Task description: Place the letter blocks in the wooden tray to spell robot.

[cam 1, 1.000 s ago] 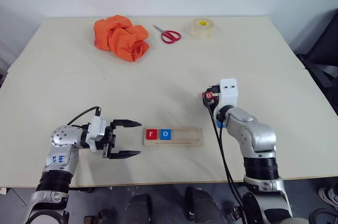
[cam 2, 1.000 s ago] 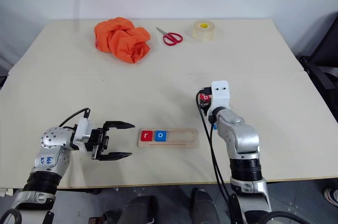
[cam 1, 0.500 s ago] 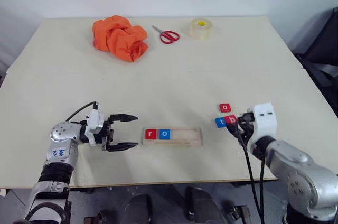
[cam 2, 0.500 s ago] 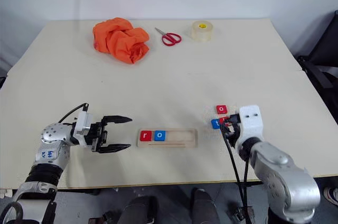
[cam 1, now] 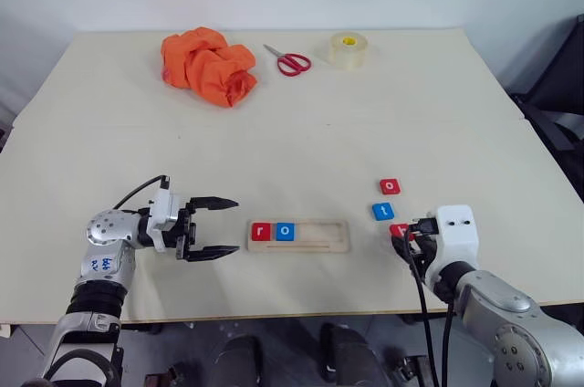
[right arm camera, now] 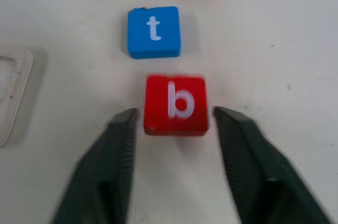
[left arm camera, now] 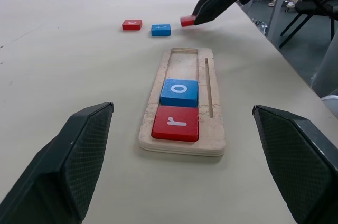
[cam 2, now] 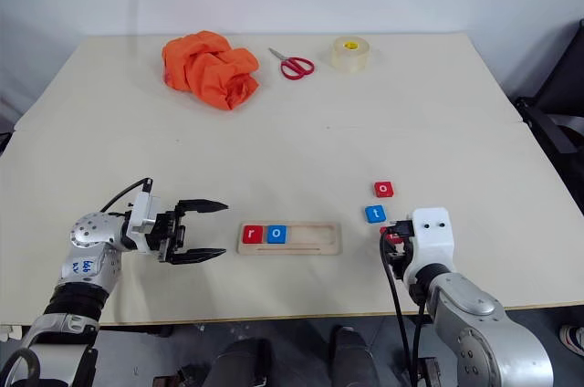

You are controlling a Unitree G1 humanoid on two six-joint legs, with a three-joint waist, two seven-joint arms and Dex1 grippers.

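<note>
Between the spread fingers of the right pincer [right arm camera: 174, 123] the red b block [right arm camera: 176, 104] lies released on the counter [cam 1: 301, 131], so close squarely on its sides, then carry it to the wooden tray [cam 1: 299, 235] beside the o block [cam 1: 285, 231].

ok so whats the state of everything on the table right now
wooden tray: r and o in, rest bare
r block: seated at the tray's left end
blue o block: seated beside r
b block: face up between the right jaws, ungripped
t block: loose, face up
red o block: loose, face up
left gripper: jaws open, empty
right gripper: jaws open
scissors: closed
orange cloth: crumpled
tape roll: lying flat
</note>
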